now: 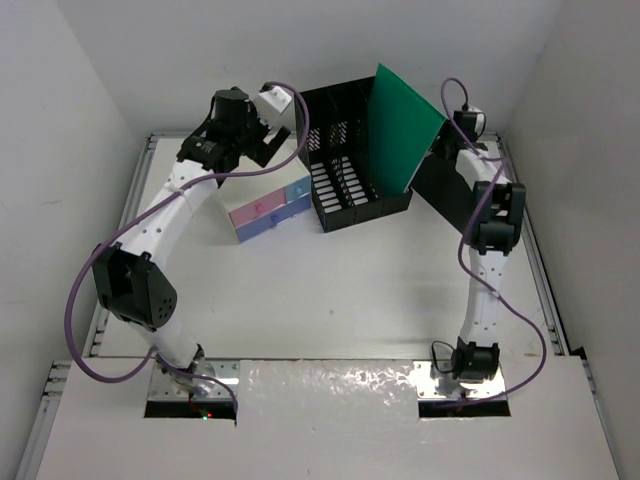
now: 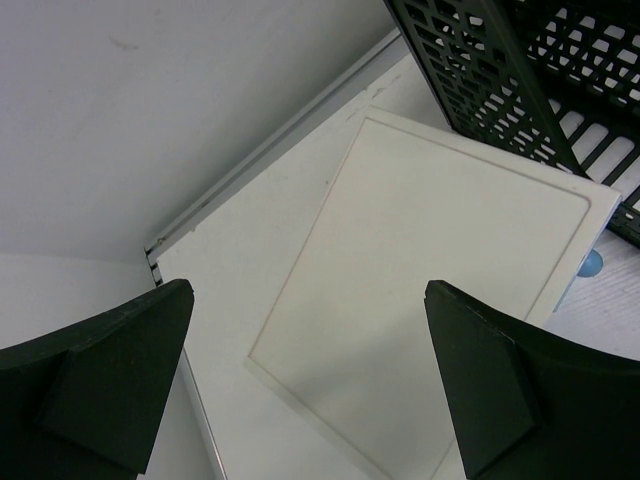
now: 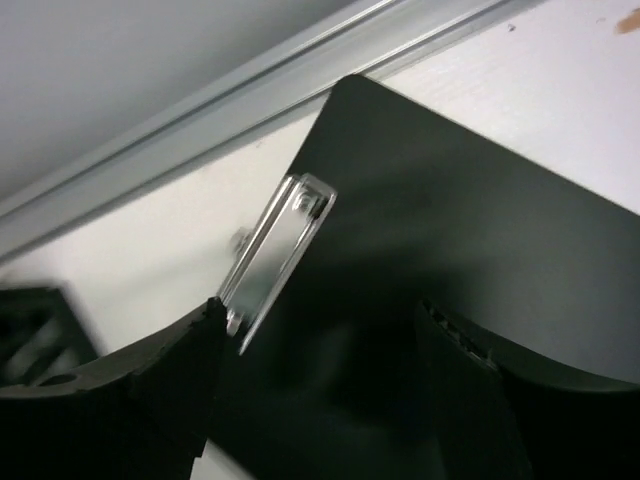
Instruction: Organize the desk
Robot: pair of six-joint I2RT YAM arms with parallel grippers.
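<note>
The left gripper (image 2: 308,300) is spread wide and holds nothing. Its two black fingers (image 2: 110,390) frame a cream-topped rectangular plastic storage box (image 2: 420,220) with pink and blue drawers, which sits below them at the centre of the left wrist view. The box's far corner is just beside a black mesh metal file rack (image 2: 520,80) at the upper right of that frame.

The right gripper (image 3: 320,315) is likewise released, its fingers (image 3: 110,400) apart over a thin black clipboard (image 3: 470,230). Its shiny silver metal clip (image 3: 275,250) shows left of centre in the right wrist view. Whether a finger touches the board, I cannot tell.

In the overhead view a stiff green rectangular folder (image 1: 405,120) stands tilted in the rack, upper centre. Everything rests on the large flat white desk (image 1: 350,290), which fills the middle of that frame. Its pale metal rim (image 3: 200,115) runs close behind the clipboard.

The board is thin and sits near the rim, so a closing pinch would probably slip off its edge or shove it against the rail. On the left, an off-centre descent could land a finger on the box top and push the box into the rack, tipping the leaning folder.
</note>
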